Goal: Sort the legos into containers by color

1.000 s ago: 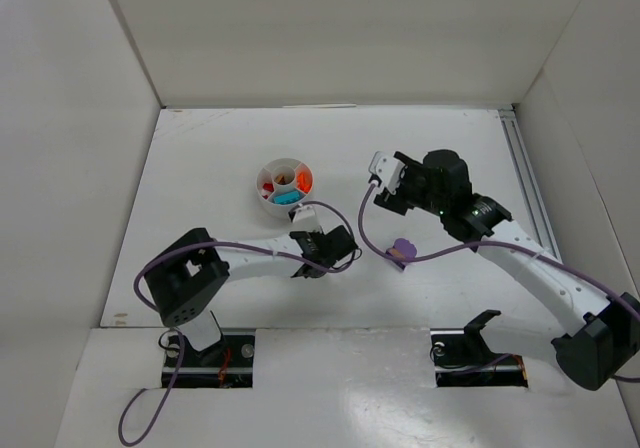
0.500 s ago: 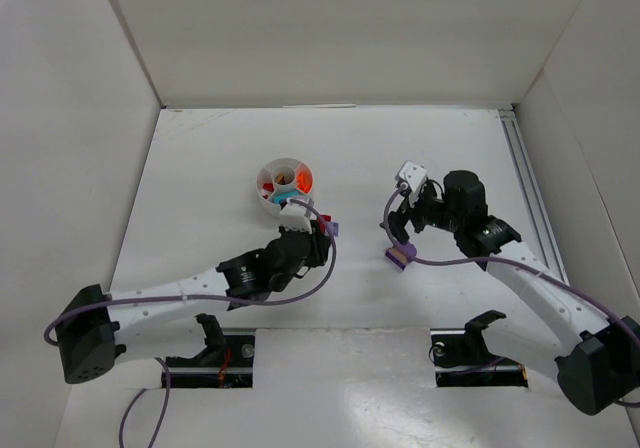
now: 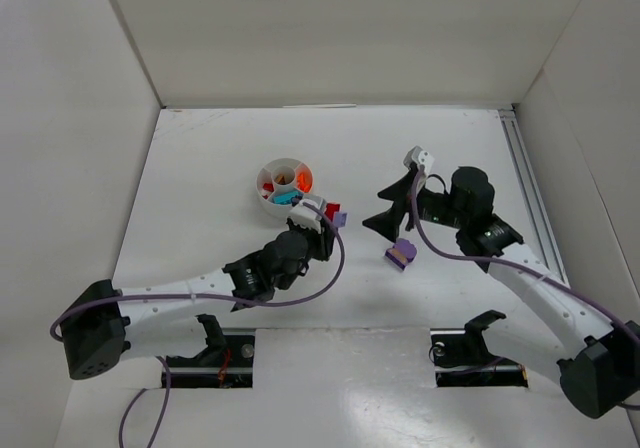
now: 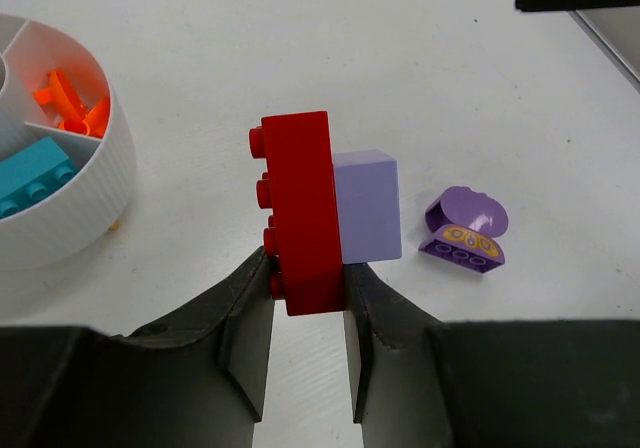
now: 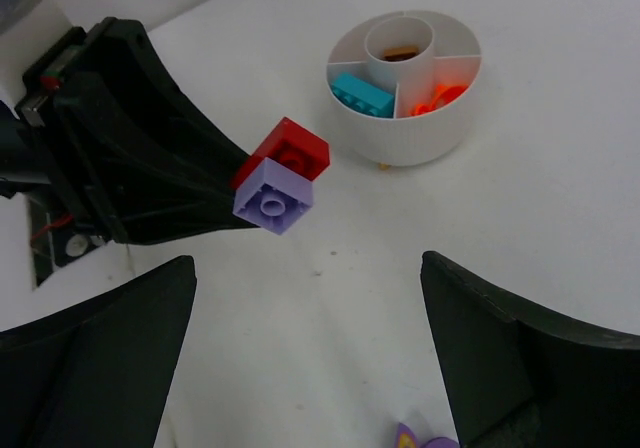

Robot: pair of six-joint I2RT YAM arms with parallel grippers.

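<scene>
Pinching a red brick [image 4: 300, 208] by its lower end, the left fingers [image 4: 240, 328] press in on it from both sides; a lilac brick [image 4: 368, 206] is stuck to the red one's right face, so the pair rides as one stack, apparently lifted off the surface and held just near and right of the dish [image 4: 100, 183]. Right of the stack a purple curved piece [image 4: 465, 230] lies loose on the surface [image 3: 200, 168]; the right fingers [image 5: 100, 348] are spread wide and hold nothing, hovering just beyond that piece and facing the stack.

Farther off, the dish is partly filled: a teal brick [image 4: 35, 168] sits in one wedge; orange pieces [image 4: 70, 103] in the next; something red [image 3: 266, 183] shows in a left wedge; a tan bit [image 5: 402, 55] rests in the centre well.

By my judgement the sorting is well along but not finished; the red and lilac bricks probably need pulling apart before each goes to its colour, and the purple curved piece is not yet picked up; I see no purple in the dish, though part of it is too small to read.

White and bare-looking, the surface is closed in by plain white panels on the left, right and far sides; a metal rail [image 3: 525, 178] runs along its right edge.
</scene>
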